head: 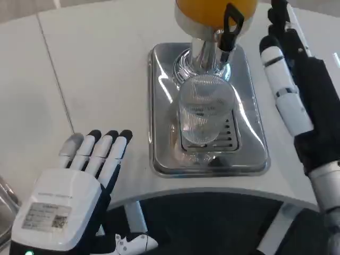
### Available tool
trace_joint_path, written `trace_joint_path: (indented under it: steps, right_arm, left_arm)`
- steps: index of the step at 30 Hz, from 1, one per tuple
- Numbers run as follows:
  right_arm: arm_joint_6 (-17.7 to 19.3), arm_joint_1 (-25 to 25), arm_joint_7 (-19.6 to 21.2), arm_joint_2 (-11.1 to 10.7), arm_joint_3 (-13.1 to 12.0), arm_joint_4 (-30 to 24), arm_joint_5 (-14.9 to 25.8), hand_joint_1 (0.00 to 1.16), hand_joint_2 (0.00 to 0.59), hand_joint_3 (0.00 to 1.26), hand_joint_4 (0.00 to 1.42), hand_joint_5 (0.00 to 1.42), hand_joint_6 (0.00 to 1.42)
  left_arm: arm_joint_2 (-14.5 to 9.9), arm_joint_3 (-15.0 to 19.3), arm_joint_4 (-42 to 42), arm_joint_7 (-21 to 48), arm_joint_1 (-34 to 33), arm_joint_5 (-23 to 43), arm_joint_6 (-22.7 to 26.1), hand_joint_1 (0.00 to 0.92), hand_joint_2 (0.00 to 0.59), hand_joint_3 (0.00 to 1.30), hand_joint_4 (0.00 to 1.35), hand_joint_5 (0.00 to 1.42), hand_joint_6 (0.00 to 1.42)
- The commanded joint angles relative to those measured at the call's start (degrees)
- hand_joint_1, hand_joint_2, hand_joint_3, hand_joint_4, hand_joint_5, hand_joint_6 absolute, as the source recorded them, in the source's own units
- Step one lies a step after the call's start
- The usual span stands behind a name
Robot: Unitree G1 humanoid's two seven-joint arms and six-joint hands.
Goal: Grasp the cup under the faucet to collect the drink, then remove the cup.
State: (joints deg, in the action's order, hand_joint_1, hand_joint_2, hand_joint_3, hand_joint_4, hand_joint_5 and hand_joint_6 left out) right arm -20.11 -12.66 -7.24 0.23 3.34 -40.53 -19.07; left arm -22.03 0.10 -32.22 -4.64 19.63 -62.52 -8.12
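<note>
Bright, even light; glare streaks the chrome tray (159, 106); edges slightly soft.

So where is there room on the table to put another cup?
Bare white table stretches left of the silver tray, beyond the left hand. It's crowded on the tray, where the clear cup sits under the dispenser, and the right hand fills the strip beside it.

Bare white table (101, 79) lies open left of the shiny steel drip tray (159, 106); the clear ribbed plastic cup (204, 114) has the dispenser's chrome column (202, 53) and black tap lever (231, 26) close behind it.
</note>
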Motion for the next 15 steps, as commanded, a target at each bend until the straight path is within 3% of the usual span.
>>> trace_joint_path:
  steps: [1, 6, 15]
  right_arm:
    - [4.0, -1.1, 4.1, 1.6, 2.2, 3.1, 0.1, 0.0, 0.551, 0.0, 0.0, 0.0, 0.0]
    - [6.5, -2.1, 7.5, 3.2, 4.8, 4.9, -0.6, 0.0, 0.551, 0.0, 0.0, 0.0, 0.0]
    - [5.9, -7.3, 8.5, 2.3, 3.4, 9.1, 0.7, 0.0, 0.551, 0.0, 0.0, 0.0, 0.0]
  left_arm:
    - [-0.6, 0.2, 0.8, 0.2, 0.3, 0.6, 0.1, 0.0, 0.083, 0.0, 0.0, 0.0, 0.0]
    - [-0.7, 0.5, 0.9, 0.4, 0.3, 0.9, 0.3, 0.0, 0.083, 0.0, 0.0, 0.0, 0.0]
    - [-1.3, 1.2, 1.4, 0.4, 0.1, 1.9, 0.5, 0.0, 0.083, 0.0, 0.0, 0.0, 0.0]
